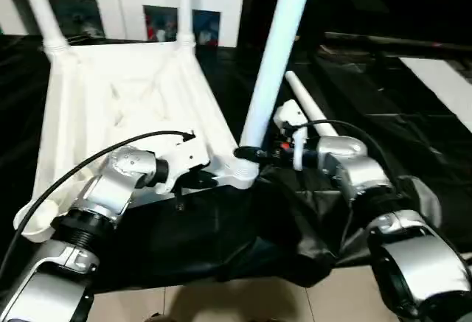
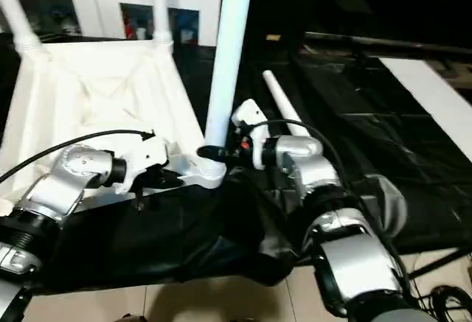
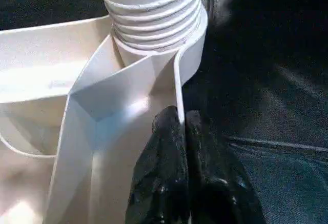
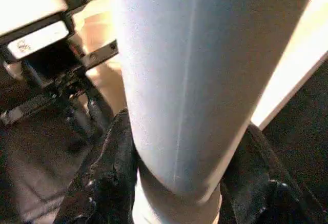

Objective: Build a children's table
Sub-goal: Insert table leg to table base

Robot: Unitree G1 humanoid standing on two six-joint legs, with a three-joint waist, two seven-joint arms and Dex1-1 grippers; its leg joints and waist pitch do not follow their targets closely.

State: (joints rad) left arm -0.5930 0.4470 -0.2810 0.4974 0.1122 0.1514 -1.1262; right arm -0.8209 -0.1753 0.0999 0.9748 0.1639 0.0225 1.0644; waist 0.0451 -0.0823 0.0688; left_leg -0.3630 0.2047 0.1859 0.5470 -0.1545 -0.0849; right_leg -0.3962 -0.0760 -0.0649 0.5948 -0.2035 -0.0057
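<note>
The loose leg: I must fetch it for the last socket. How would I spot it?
Find the upturned white tabletop on the black-draped table. Right of it, past the leg in the right gripper, a white leg lies flat on the cloth, the others standing upright.

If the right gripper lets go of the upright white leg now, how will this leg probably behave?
The upright leg is tall and leans slightly, so it may tip unless its threads hold in the corner socket. It looks like stiff, smooth plastic, probably light and slippery for the right gripper.
</note>
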